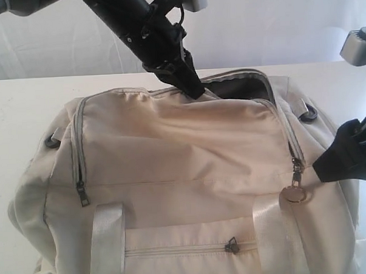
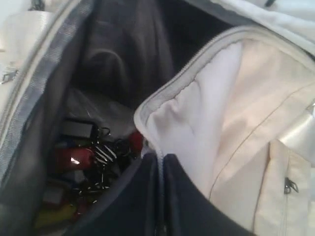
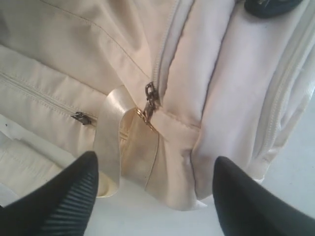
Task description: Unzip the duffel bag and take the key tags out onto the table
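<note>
duffel bag (image 1: 171,149) hogs table (image 1: 18,108) from middle to near edge. matte beige fabric, shiny webbing straps (image 1: 108,237). key tags (image 2: 73,158) deep inside bag, glossy red plastic, tangled among black wire clips (image 2: 102,153). left gripper (image 2: 159,164) pinched together on flap's zipper edge. right gripper (image 3: 156,160) spread wide, ribbed pads, beside metal zipper pull (image 3: 150,96).

large beige fabric duffel bag (image 2: 246,123) unzipped | small bright plastic key tags (image 2: 74,158) inside, 8 o'clock from folded flap (image 2: 197,113)
</note>
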You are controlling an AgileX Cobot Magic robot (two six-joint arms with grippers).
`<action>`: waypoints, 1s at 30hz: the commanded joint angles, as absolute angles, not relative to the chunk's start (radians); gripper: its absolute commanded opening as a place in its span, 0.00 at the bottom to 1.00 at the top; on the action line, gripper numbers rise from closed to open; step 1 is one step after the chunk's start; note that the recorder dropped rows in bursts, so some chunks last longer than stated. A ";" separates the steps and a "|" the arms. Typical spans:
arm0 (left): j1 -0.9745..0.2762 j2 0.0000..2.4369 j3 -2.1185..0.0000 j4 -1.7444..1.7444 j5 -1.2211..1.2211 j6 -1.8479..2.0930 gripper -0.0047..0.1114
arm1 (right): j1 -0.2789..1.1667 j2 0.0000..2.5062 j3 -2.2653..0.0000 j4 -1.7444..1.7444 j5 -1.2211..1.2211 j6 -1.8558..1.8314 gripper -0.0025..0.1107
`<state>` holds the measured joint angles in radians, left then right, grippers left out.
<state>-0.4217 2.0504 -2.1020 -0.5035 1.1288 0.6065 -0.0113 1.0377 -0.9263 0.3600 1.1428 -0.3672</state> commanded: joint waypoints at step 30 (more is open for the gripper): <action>-0.844 1.465 -1.052 -0.834 0.922 0.578 0.04 | -0.010 0.851 -0.974 0.508 1.184 -0.309 0.43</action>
